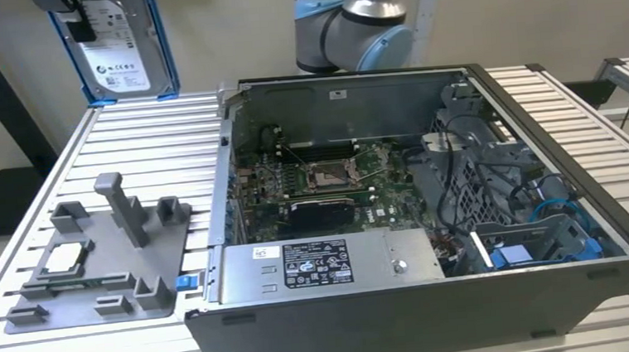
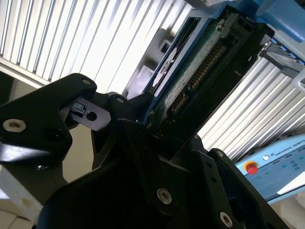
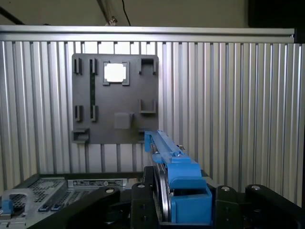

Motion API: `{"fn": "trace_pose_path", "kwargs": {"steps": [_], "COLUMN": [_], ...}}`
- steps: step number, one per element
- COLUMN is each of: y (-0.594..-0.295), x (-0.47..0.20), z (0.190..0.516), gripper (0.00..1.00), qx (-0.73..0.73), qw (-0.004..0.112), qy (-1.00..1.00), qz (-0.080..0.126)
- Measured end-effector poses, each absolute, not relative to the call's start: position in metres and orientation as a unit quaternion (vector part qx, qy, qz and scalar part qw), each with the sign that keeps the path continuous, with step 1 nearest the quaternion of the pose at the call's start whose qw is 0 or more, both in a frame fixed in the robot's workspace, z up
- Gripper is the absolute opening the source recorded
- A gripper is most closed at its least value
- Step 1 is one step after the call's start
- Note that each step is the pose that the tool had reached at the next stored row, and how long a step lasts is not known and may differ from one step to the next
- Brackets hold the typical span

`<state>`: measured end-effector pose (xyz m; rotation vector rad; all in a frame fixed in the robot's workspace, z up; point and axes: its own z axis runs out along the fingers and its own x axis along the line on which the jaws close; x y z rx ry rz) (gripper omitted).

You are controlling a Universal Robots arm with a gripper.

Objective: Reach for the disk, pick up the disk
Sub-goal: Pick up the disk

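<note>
The disk [image 1: 120, 61] hangs upright in the air over the table's far corner, at the exterior view's left, its white label facing the camera and its blue frame round the edges. My gripper [image 1: 82, 22] is shut on its upper part. In the second wrist view the disk's green circuit board and blue frame [image 2: 200, 71] run out from between the black fingers [image 2: 128, 138]. The first wrist view looks down along the disk's blue edge [image 3: 174, 167], clamped between the gripper's black jaws.
An open computer case [image 1: 582, 199] takes up the middle and the exterior view's right of the slatted aluminium table [image 1: 146, 146]. A grey fixture plate [image 1: 112, 281] with a small silver chip [image 1: 63, 257] lies at the left, below the held disk [image 3: 114, 129]. The arm's base [image 1: 354, 28] stands behind the case.
</note>
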<state>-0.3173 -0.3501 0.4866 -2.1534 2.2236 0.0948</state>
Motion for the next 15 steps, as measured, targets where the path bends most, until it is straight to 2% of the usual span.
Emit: {"fn": "trace_pose_path", "kwargs": {"steps": [15], "y": [-0.350], "x": [-0.285], "z": [0.487], "gripper": [0.00], "qx": [-0.695], "qw": [0.022], "qy": [0.718], "qz": [0.031]}}
